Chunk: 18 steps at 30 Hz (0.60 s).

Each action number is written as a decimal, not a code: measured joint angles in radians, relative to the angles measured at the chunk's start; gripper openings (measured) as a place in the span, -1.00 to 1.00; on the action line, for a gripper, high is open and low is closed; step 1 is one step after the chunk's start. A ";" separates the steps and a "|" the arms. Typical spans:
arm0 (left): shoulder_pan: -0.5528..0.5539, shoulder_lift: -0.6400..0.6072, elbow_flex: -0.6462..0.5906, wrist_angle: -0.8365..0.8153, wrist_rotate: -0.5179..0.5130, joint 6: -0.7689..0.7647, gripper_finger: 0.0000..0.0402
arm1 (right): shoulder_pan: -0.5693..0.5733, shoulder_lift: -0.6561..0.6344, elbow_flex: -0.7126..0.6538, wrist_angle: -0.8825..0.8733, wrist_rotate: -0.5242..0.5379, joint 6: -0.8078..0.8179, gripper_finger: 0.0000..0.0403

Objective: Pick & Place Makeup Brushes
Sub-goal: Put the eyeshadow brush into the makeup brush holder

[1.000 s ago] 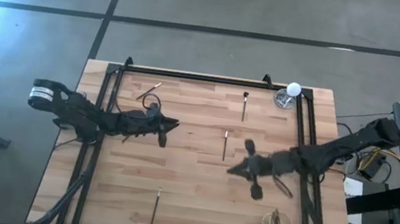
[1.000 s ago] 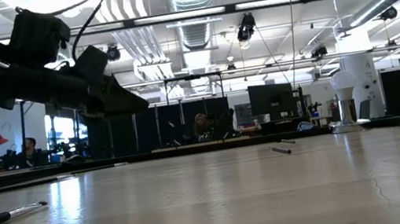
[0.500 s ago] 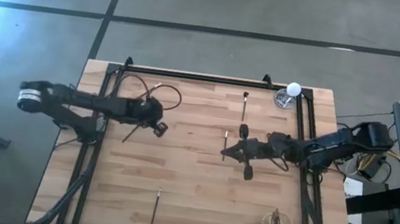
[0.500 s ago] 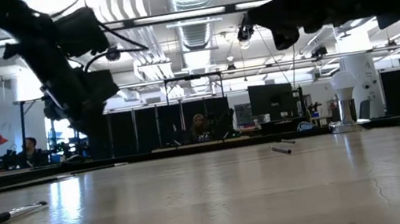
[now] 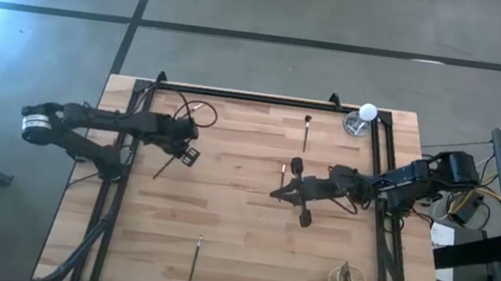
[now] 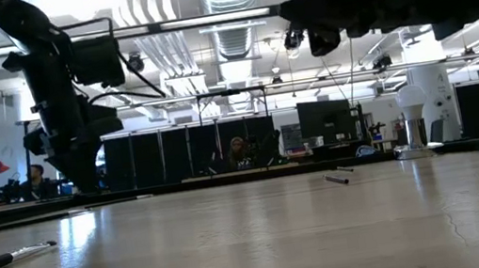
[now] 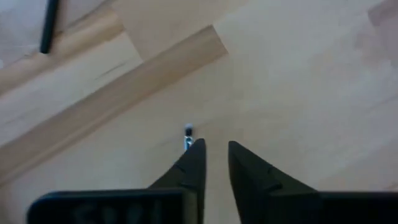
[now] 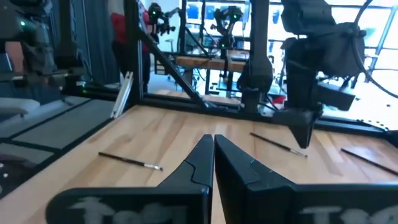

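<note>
Brushes scattered on table; left gripper slightly parted over one, right gripper pressed together mid-table.

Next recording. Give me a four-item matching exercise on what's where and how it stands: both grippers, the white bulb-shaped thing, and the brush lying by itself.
Things:
1. left gripper
2. right gripper
3. white bulb-shaped object
4. lone makeup brush

Places or states:
A. top right corner of the table in the high view
B. fingers pressed together, near the table's middle
C. near the table's bottom edge in the high view, left of centre
D. fingers slightly apart, over the table's left part

Pairs: 1-D, 2-B, 3-A, 4-C
</note>
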 joint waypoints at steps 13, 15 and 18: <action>0.091 0.048 -0.067 0.099 0.019 0.029 -0.46 | 0.000 0.005 -0.001 -0.002 0.000 -0.001 -0.96; 0.095 0.048 -0.089 0.106 0.016 0.020 -0.50 | 0.000 0.005 -0.001 -0.002 0.000 -0.001 -0.96; 0.095 0.043 -0.127 0.159 0.009 0.005 -0.58 | 0.001 0.005 -0.001 -0.002 0.001 -0.005 -0.96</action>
